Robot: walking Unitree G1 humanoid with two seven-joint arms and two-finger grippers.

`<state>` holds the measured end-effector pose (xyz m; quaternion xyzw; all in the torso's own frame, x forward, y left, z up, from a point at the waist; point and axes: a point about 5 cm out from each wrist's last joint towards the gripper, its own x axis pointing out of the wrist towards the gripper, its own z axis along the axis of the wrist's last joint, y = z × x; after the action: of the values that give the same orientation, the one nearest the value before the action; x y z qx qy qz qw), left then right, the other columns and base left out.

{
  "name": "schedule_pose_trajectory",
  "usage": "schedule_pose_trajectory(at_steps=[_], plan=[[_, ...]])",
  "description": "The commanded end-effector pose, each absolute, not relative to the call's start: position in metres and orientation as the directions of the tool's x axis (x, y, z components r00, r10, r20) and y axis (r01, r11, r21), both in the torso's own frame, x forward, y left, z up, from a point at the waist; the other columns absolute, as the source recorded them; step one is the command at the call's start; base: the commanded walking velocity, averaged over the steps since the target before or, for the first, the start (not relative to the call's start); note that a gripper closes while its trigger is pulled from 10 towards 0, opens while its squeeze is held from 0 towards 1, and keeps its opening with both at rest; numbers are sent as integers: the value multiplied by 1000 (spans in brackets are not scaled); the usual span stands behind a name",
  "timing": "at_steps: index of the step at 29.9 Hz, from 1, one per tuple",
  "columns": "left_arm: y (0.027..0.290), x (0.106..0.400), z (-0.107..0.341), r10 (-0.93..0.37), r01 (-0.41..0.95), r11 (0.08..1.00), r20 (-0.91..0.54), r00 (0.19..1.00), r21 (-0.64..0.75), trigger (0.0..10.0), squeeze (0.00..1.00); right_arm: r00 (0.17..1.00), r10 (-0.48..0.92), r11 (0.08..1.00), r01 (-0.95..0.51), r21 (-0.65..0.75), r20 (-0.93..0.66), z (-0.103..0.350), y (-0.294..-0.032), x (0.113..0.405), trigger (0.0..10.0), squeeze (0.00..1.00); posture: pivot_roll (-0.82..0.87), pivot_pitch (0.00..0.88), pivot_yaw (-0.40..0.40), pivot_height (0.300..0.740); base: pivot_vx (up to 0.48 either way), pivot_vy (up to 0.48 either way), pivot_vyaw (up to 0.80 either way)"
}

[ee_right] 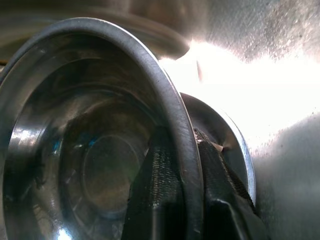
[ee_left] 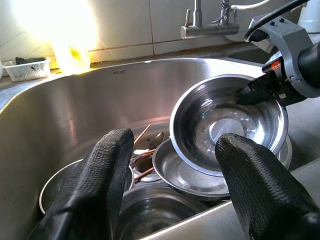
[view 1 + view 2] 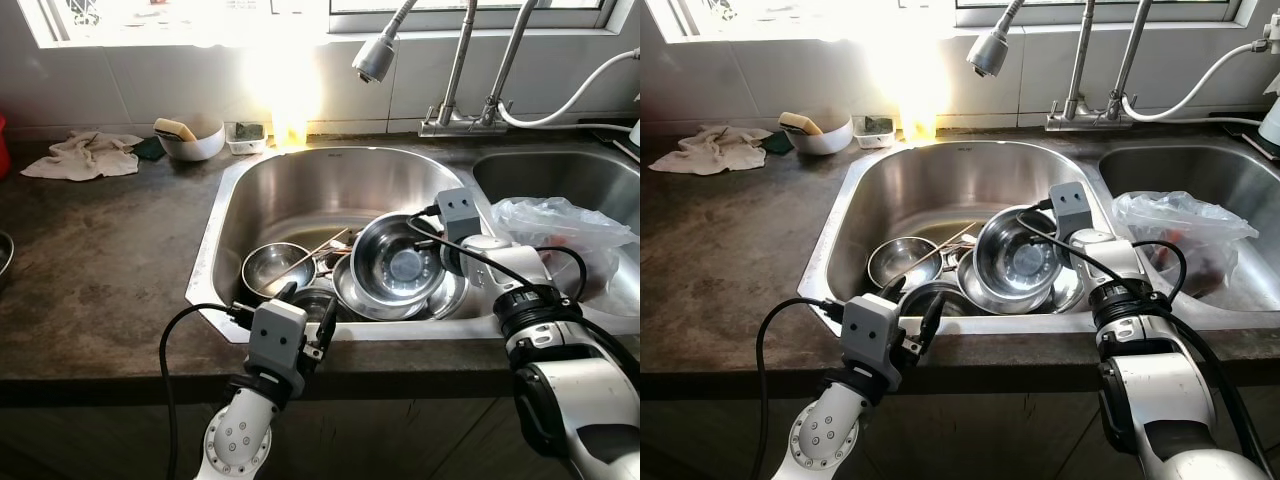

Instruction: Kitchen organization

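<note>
Nearest, the left gripper [image 3: 312,312] hovers wide open and empty over the sink's front rim [image 3: 400,328]. Right gripper [image 1: 182,165] pinches the rim of a tilted steel bowl [image 3: 398,262] above stacked dishes, probably plates [image 3: 352,290]. Lift it slowly, keeping the pinch firm so it doesn't swing.

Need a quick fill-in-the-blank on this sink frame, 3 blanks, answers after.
1. The right gripper is shut on the rim of a tilted steel ____.
2. The left gripper hovers at the sink's near edge with its fingers ____.
3. The white bowl by the window holds a ____.

Missing words: bowl; open; sponge
</note>
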<state>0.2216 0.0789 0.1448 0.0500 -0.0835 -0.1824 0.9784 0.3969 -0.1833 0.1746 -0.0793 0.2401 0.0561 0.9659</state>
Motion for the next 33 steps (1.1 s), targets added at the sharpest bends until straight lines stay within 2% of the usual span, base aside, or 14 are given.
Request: schedule_pose_trajectory(at_steps=[1, 2, 14, 15, 16, 19, 22, 23, 26, 28, 29, 33], plan=[[81, 219, 141, -360, 345, 930, 117, 926, 130, 10000, 0, 884, 77, 979, -155, -135, -462, 179, -182, 399, 10000, 161, 26, 110, -35, 740, 0, 0, 0], [81, 219, 141, -360, 345, 929, 118, 925, 130, 10000, 0, 881, 87, 979, -161, -122, -464, 177, -181, 399, 10000, 1000, 24, 107, -34, 740, 0, 0, 0], [78, 222, 143, -367, 351, 927, 123, 922, 133, 10000, 0, 903, 70, 985, -129, -112, -423, 181, -185, 402, 10000, 1000, 27, 75, -37, 740, 0, 0, 0], [79, 222, 143, -367, 351, 927, 124, 922, 133, 10000, 0, 913, 61, 986, -119, -120, -404, 183, -185, 402, 10000, 267, 29, 71, -37, 740, 0, 0, 0], [79, 222, 143, -365, 349, 928, 125, 923, 134, 10000, 0, 929, 48, 987, -99, -123, -367, 188, -185, 402, 10000, 0, 28, 69, -35, 740, 0, 0, 0], [80, 223, 143, -363, 347, 928, 125, 923, 136, 10000, 0, 951, 31, 989, -73, -126, -307, 195, -186, 400, 10000, 0, 27, 67, -32, 740, 0, 0, 0], [80, 224, 143, -363, 346, 928, 126, 923, 137, 10000, 0, 981, 14, 970, -61, -236, -196, 207, -184, 393, 10000, 0, 24, 66, -26, 740, 0, 0, 0], [80, 225, 143, -363, 346, 928, 127, 923, 137, 10000, 0, 992, 30, 975, -56, -213, -125, 214, -179, 387, 10000, 0, 23, 67, -26, 740, 0, 0, 0], [81, 226, 144, -362, 345, 929, 130, 923, 137, 10000, 0, 997, 29, 984, -41, -174, -70, 220, -175, 379, 10000, 0, 21, 68, -26, 740, 0, 0, 0], [81, 227, 144, -360, 343, 930, 132, 924, 136, 10000, 0, 996, 66, 989, -58, -137, 58, 229, -164, 357, 10000, 0, 14, 69, -22, 740, 0, 0, 0], [81, 227, 144, -360, 343, 930, 132, 924, 136, 10000, 0, 996, 66, 989, -58, -137, 58, 229, -164, 357, 10000, 0, 14, 69, -22, 740, 0, 0, 0], [80, 227, 143, -360, 344, 930, 129, 924, 129, 10000, 0, 986, 79, 995, -69, -75, 148, 222, -152, 320, 10000, 0, 6, 69, -21, 740, 0, 0, 0]])
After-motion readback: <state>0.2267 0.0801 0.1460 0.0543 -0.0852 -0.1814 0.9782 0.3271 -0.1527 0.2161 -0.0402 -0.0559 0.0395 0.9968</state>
